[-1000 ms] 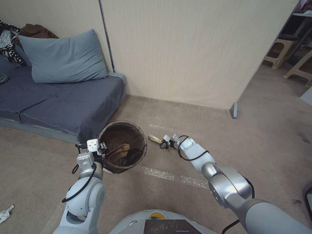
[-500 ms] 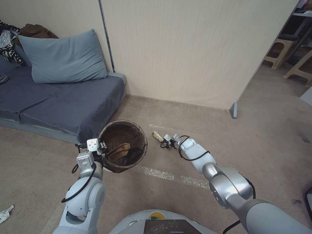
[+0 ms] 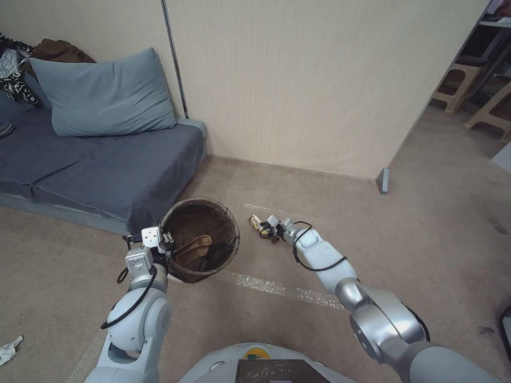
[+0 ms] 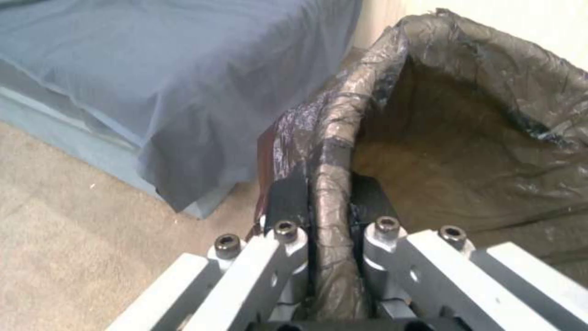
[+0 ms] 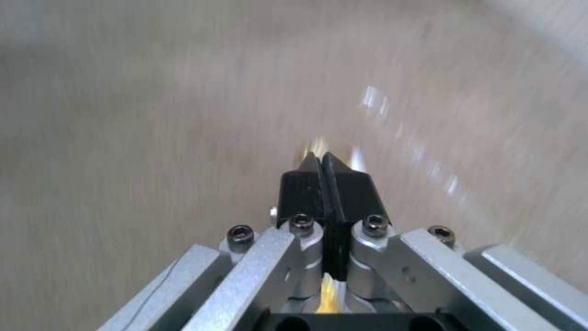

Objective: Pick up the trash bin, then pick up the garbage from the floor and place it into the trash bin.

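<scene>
Dark brown-lined trash bin (image 3: 200,239), yellow garbage (image 3: 257,224), beige floor (image 3: 436,234).

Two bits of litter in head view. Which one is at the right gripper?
The yellow wrapper, on the carpet just right of the trash bin, at the right gripper fingertips. The white crumpled scrap lies at the picture's left edge, left of the left arm.

The head camera looks down over the floor (image 3: 255,319); each wrist camera peers closely along its own claw.
</scene>
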You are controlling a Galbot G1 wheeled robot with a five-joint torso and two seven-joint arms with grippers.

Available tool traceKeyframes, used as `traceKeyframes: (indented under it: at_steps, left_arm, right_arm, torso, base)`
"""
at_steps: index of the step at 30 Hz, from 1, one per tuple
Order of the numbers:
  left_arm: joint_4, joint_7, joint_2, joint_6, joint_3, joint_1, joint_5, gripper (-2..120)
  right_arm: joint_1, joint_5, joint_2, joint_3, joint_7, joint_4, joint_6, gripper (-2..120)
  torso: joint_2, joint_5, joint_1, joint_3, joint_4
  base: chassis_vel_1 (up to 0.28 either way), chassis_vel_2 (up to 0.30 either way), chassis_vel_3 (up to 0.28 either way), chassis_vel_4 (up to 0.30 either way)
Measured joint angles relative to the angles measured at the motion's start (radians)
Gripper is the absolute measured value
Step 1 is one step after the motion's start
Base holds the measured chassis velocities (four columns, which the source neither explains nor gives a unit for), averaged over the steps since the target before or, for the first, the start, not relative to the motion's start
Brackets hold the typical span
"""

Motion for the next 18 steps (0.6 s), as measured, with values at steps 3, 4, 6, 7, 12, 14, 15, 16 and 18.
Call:
traceKeyframes:
  at_steps: [3,4,6,7,12,14,15,16,18]
  left_arm:
    - [0.013,0.0,0.002,0.0,-0.001,-0.006,-0.002,5]
    - [0.013,0.0,0.002,0.0,-0.001,-0.006,-0.002,5]
    - [0.021,0.0,0.003,0.0,-0.001,-0.01,-0.003,5]
    - [0.024,0.0,0.004,0.0,-0.001,-0.011,-0.004,5]
    - [0.033,0.0,0.005,0.0,0.0,-0.015,-0.004,5]
    - [0.038,0.0,0.006,0.0,0.0,-0.017,-0.005,5]
    - [0.042,0.0,0.007,-0.001,0.0,-0.019,-0.005,5]
    - [0.044,0.0,0.007,-0.001,0.001,-0.021,-0.006,5]
    - [0.047,0.0,0.007,-0.001,0.002,-0.023,-0.006,5]
  right_arm:
    - [-0.029,0.009,-0.006,0.019,0.015,0.062,0.039,0]
    - [-0.029,0.009,-0.006,0.019,0.015,0.062,0.039,0]
    - [-0.043,0.009,-0.009,0.035,0.025,0.093,0.069,0]
    - [-0.05,0.009,-0.011,0.042,0.029,0.108,0.081,0]
    - [-0.072,0.018,-0.018,0.061,0.035,0.161,0.102,0]
    - [-0.094,0.036,-0.029,0.076,0.036,0.219,0.11,0]
    - [-0.114,0.044,-0.037,0.092,0.035,0.272,0.112,0]
    - [-0.126,0.045,-0.042,0.101,0.032,0.299,0.113,0]
    - [-0.134,0.043,-0.045,0.106,0.029,0.317,0.113,0]
  torso:
    - [0.0,0.0001,0.0,0.0,0.0]
    - [0.0,0.0001,0.0,0.0,0.0]
    - [0.0,0.0,0.0,0.0,0.0]
    - [0.0,0.0,0.0,0.0,0.0]
    - [0.0,0.0001,0.0,0.0,0.0]
    - [0.0,0.0001,0.0,0.0,-0.0001]
    - [0.0,0.0,0.0,0.0,-0.0001]
    - [0.0,0.0,0.0,0.0,0.0]
    - [0.0,0.0,0.0,0.0,-0.0001]
  base:
    - [0.0,0.0,0.0,0.0]
    - [0.0,0.0,0.0,0.0]
    - [0.0,0.0,0.0,0.0]
    - [0.0,0.0,0.0,0.0]
    - [0.0,0.0,0.0,0.0]
    - [0.0,0.0,0.0,0.0]
    - [0.0,0.0,0.0,0.0]
    - [0.0,0.0,0.0,0.0]
    - [0.0,0.0,0.0,0.0]
